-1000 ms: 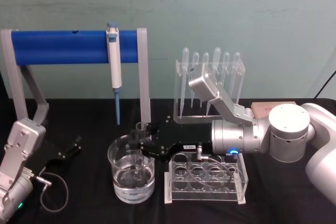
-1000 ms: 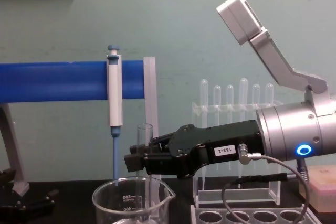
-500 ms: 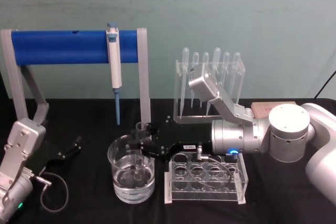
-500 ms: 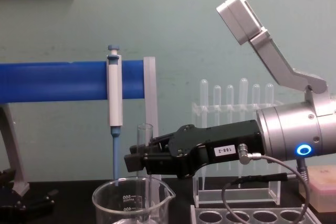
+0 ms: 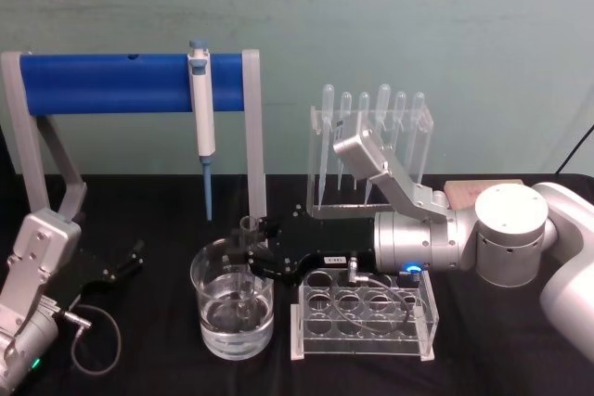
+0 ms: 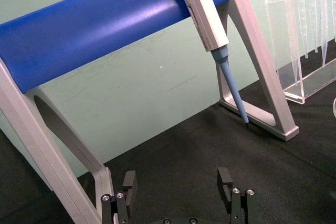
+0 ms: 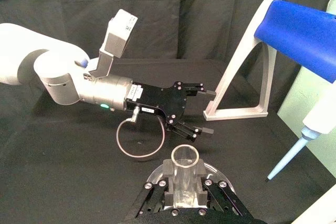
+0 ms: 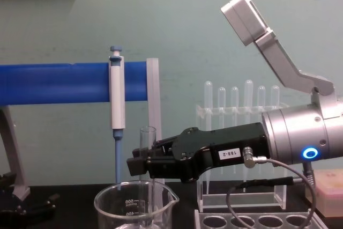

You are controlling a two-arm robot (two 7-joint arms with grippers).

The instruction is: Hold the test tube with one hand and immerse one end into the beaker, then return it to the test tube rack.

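The clear test tube [image 8: 147,148] stands upright with my right gripper [image 8: 137,165] shut on its middle. Its open rim [image 7: 185,155] shows between the black fingers in the right wrist view. The tube's lower end reaches down inside the wide glass beaker [image 8: 115,206], which holds water [image 5: 235,314]. It ends under the water surface. In the head view the right gripper [image 5: 252,257] comes in from the right over the beaker [image 5: 212,275]. My left gripper [image 6: 176,192] is parked open at the left of the table, also seen from the head [image 5: 122,269].
A grey stand with a blue bar [image 5: 111,83] carries a white-and-blue pipettor [image 5: 201,104] just behind the beaker. A clear rack of plastic pipettes [image 5: 371,146] stands behind the right arm. An acrylic tube rack [image 5: 364,317] sits right of the beaker, under the wrist.
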